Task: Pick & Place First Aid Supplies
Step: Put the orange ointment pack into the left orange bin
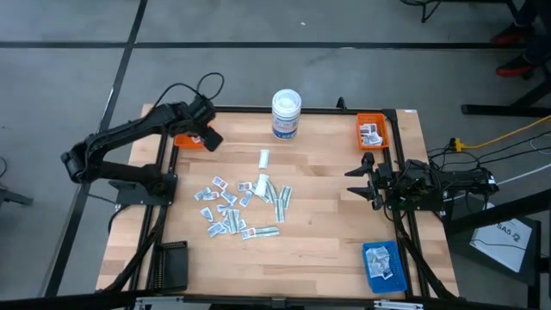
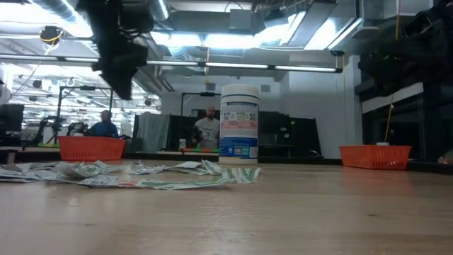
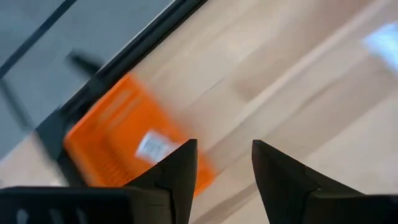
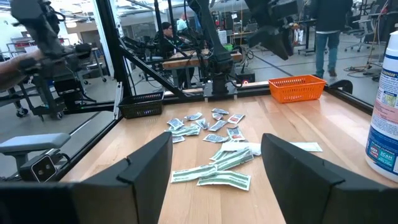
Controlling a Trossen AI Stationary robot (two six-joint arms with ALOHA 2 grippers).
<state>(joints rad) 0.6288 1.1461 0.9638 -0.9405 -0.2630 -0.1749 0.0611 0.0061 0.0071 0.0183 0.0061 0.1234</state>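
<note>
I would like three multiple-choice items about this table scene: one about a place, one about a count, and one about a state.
1. Where is the left claw?
A. over the blue tray
B. by the orange tray at the table's far left edge
C. over the white tub

2. How many orange trays are on the table?
A. one
B. two
C. three

3. How do the left claw's fingers stand?
A. open, holding nothing
B. shut on a packet
C. shut on the tub

Answers:
1 B: the high view shows it beside the left orange tray.
2 B: there is a second orange tray at the far right; the third tray is the blue tray.
3 A: the left wrist view shows a bare gap between the fingers, and a packet lies in the tray.
</note>
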